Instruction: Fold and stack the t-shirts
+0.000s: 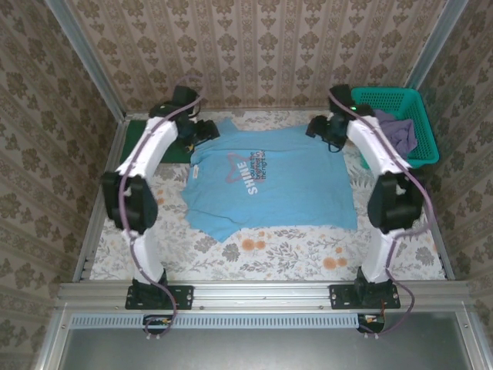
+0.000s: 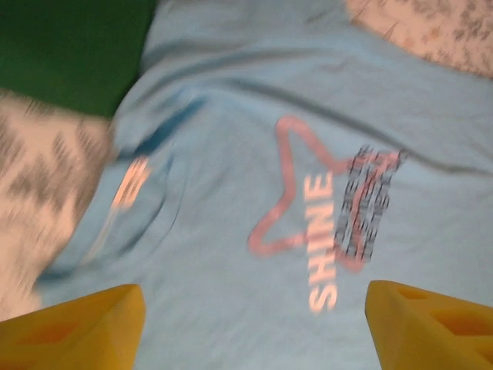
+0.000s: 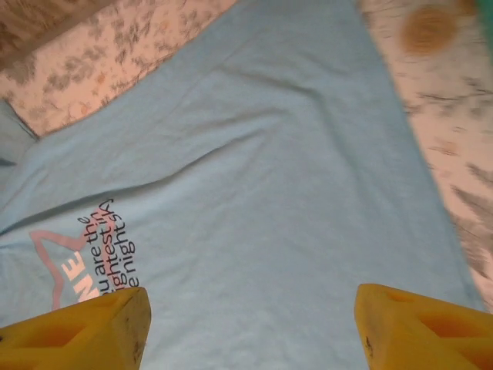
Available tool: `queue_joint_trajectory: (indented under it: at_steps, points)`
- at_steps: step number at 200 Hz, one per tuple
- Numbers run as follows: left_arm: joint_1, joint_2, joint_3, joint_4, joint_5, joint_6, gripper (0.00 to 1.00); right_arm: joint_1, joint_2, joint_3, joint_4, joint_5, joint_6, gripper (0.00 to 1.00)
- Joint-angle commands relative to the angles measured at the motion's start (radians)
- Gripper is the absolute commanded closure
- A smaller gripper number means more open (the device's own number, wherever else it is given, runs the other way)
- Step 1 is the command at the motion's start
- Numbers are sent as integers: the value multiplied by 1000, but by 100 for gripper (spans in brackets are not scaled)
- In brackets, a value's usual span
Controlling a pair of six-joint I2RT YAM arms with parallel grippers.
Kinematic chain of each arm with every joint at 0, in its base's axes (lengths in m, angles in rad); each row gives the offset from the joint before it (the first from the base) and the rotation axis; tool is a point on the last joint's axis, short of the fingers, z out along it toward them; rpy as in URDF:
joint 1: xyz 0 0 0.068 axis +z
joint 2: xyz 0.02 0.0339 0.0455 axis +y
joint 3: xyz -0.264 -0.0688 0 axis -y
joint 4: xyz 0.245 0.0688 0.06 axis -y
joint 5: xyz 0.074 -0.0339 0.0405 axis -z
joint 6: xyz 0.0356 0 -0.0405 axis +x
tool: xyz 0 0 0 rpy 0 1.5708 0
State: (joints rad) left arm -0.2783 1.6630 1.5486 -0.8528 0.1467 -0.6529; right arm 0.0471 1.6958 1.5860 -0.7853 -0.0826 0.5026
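The light blue t-shirt [image 1: 269,185] is soft matt cloth, faintly creased, its lettering printed flat. My fingers [image 2: 69,327] are smooth yellow plastic; the basket [image 1: 400,104] is teal plastic mesh.

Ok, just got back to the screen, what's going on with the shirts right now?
The light blue t-shirt lies spread flat, print up, in the middle of the table, not yet folded. Both arms reach over its far edge. The left gripper hangs open near the shoulder end and the right gripper hangs open near the hem end. Neither holds any cloth. A dark green shirt lies at the far left, and a purple shirt sits in the teal basket at the far right.
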Motion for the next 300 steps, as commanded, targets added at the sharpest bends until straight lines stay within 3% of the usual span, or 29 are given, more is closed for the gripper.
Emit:
queue_joint_trajectory:
  at_steps: [1, 26, 44, 83, 129, 195, 277, 300]
  points:
    - [64, -137, -285, 51, 71, -53, 34, -46, -158, -249, -8, -74, 14, 31]
    - [163, -265, -542, 122, 237, -38, 53, -81, -389, -553, 37, -106, 97, 36]
    - [197, -289, -623, 138, 317, 24, 53, -109, -498, -717, 38, -129, 149, 40]
    - [253, -261, -699, 150, 360, 86, 54, -139, -615, -909, 69, -140, 215, 44]
    - [301, -201, -747, 168, 303, 171, 58, -140, -623, -957, 108, -169, 239, 46]
    - [298, -129, -776, 273, 364, 168, 62, -142, -645, -968, 92, -167, 217, 46]
    - [282, -83, -759, 303, 381, 159, 81, -160, -680, -978, 44, -87, 223, 46]
    - [269, -94, -749, 278, 366, 169, 82, -183, -702, -984, 16, -53, 233, 46]
